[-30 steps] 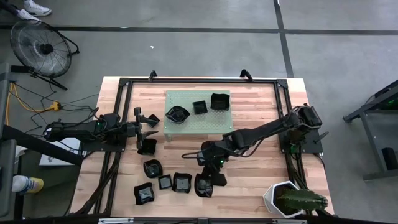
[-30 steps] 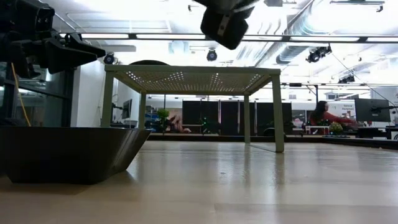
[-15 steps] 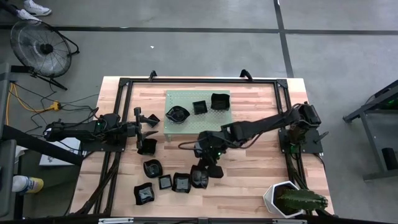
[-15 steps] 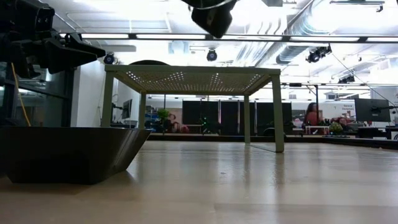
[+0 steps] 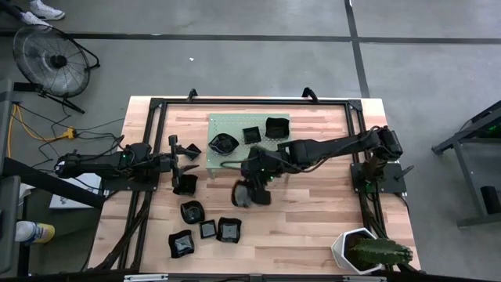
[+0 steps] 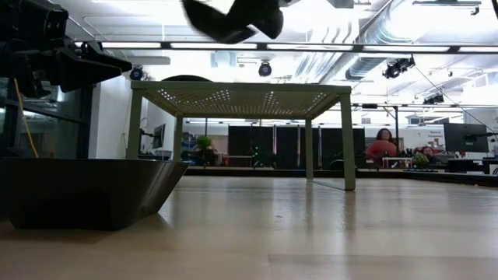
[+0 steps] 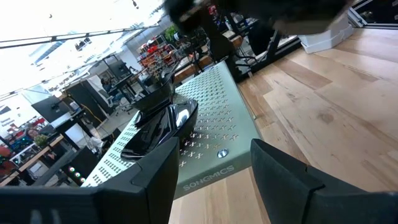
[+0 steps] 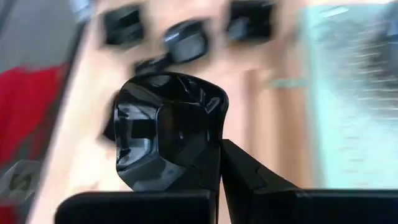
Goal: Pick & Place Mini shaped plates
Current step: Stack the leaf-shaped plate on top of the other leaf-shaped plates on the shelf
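My right gripper (image 5: 249,190) is clamped on a glossy black wavy-rimmed mini plate (image 8: 165,134) and carries it in the air just off the near edge of the pale green perforated metal stand (image 5: 275,155), where three more small black dishes (image 5: 250,135) sit. I see bare wooden tabletop (image 5: 313,211) under and beside it, and four black dishes (image 5: 205,227) lie grouped near the table's front edge. My left gripper (image 5: 185,153) waits with fingers spread beside the stand's left edge, above another black dish (image 5: 185,184).
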### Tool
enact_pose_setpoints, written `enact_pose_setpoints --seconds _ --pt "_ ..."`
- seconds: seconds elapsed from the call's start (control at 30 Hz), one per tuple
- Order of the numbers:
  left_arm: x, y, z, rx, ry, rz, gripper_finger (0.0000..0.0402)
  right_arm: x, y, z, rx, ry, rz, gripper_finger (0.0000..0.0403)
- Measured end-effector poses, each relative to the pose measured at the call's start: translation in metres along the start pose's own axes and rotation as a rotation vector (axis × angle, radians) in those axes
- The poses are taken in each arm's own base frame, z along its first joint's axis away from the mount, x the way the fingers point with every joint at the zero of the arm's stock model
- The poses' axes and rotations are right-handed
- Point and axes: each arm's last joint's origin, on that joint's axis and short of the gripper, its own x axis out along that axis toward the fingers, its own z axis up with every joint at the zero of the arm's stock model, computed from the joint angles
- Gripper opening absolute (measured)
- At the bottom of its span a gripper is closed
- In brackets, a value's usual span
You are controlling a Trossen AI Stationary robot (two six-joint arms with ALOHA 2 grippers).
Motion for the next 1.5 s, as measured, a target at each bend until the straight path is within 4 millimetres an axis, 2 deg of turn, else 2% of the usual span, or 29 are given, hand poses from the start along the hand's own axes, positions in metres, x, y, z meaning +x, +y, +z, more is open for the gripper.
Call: enact_pose_setpoints --seconds 0.3,0.4,0.57,0.8,1.0,1.1,1.27,1.4,1.5 --pt "0.0 0.0 0.0 0.0 0.0 0.0 0.0193 -0.003 -0.021 0.007 0.306 -0.174 -0.432 0.0004" --pt "0.0 0.0 0.0 0.0 0.0 0.0 0.0193 -0.004 -0.023 0.008 0.372 -0.227 -0.501 0.0003" --pt "0.0 0.0 0.0 0.0 0.0 0.0 0.0193 -0.004 -0.022 0.017 0.462 -0.342 -0.47 0.0003" --pt "0.0 0.0 0.0 0.0 0.0 0.0 0.0193 -0.001 -0.024 0.023 0.575 -0.479 -0.543 0.0002" --pt "0.0 0.0 0.0 0.0 0.0 0.0 0.0193 -0.002 -0.028 0.03 0.732 -0.61 -0.534 0.0007" --pt "0.0 0.0 0.0 0.0 0.0 0.0 0.0193 0.01 -0.032 0.023 0.822 -0.697 -0.478 0.0004" --pt "0.0 0.0 0.0 0.0 0.0 0.0 0.0193 0.036 -0.047 -0.002 0.936 -0.815 -0.316 0.0003" --pt "0.0 0.0 0.0 0.0 0.0 0.0 0.0193 0.043 -0.053 -0.014 1.007 -0.866 -0.335 0.0002" --pt "0.0 0.0 0.0 0.0 0.0 0.0 0.0193 0.04 -0.052 -0.011 1.015 -0.89 -0.334 0.0002"
